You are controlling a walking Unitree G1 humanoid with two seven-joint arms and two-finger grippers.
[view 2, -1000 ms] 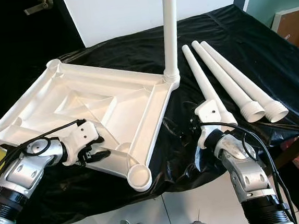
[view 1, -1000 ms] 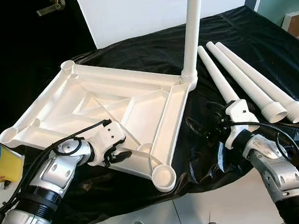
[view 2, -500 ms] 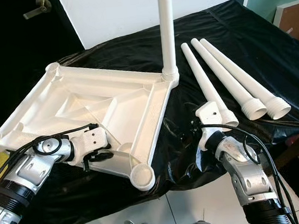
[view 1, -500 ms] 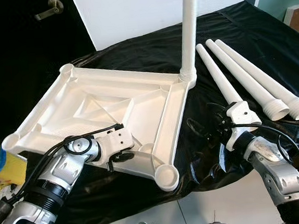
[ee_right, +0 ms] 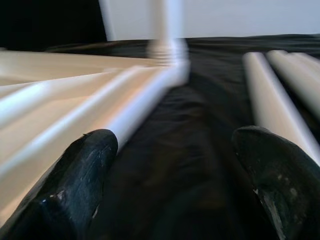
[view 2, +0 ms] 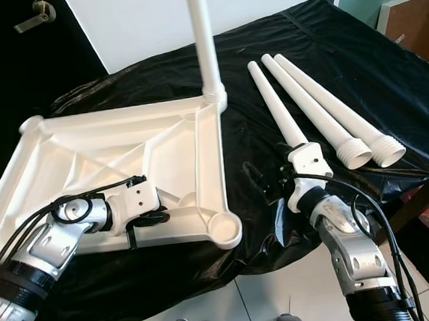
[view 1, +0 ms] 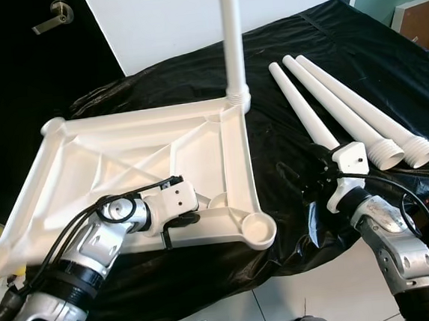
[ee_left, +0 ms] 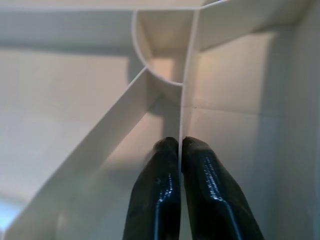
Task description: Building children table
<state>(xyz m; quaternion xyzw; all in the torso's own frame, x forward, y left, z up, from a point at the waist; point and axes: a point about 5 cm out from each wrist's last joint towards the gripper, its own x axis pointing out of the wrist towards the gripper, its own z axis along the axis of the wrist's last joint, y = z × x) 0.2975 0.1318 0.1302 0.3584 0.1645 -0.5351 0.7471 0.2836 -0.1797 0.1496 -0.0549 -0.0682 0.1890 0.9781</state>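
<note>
The white tabletop (view 1: pixel 124 157) lies upside down on the black-covered table (view 1: pixel 325 53), one leg (view 1: pixel 231 35) already stood upright in its far corner socket; three loose legs (view 1: pixel 345 111) lie side by side just to its right. The left gripper (ee_left: pixel 180 150) is clamped with jaws closed on a thin rib of the tabletop; the right gripper (ee_right: pixel 175 165) hangs wide open and empty between tabletop and loose legs. Judged from this, the leg-fitting step is in hand; next a loose leg should be grasped and carried to the near empty socket (view 1: pixel 259 228).

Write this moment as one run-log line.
left pincer: shut on tabletop rib | right pincer: open over black cloth | one leg fitted
</note>
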